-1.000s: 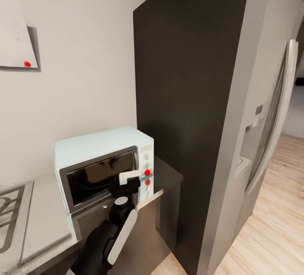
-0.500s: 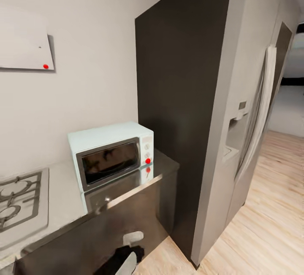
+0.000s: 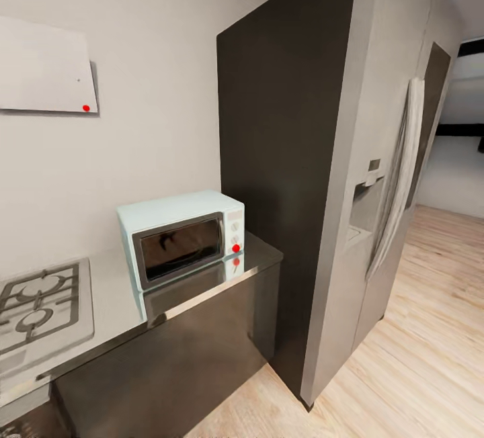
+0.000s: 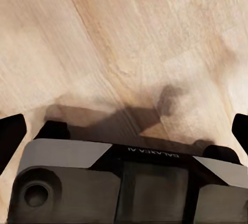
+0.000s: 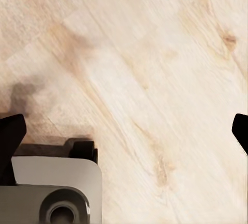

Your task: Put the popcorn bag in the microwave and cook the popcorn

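The mint-blue microwave (image 3: pixel 181 240) stands on the grey countertop (image 3: pixel 114 297) against the wall. Its dark glass door is closed and a red light glows low on its white panel. The popcorn bag and the popcorn are out of view. In the left wrist view my left gripper (image 4: pixel 124 131) hangs over the wooden floor, open, its dark fingertips (image 4: pixel 10 133) far apart and nothing between them. My right gripper (image 5: pixel 124 131) is likewise open over the floor, with empty space between its fingertips (image 5: pixel 9 131).
A grey gas hob (image 3: pixel 37 310) lies left of the microwave, under a white hood (image 3: pixel 44 68). A tall dark unit (image 3: pixel 282 176) rises right of the counter, with a steel fridge (image 3: pixel 383 209) beyond it. Light wooden floor (image 3: pixel 417 357) stretches to the right.
The camera has pulled back from the counter, so the microwave looks smaller. The arm that was up at the microwave's panel a second ago has dropped out of the head view.
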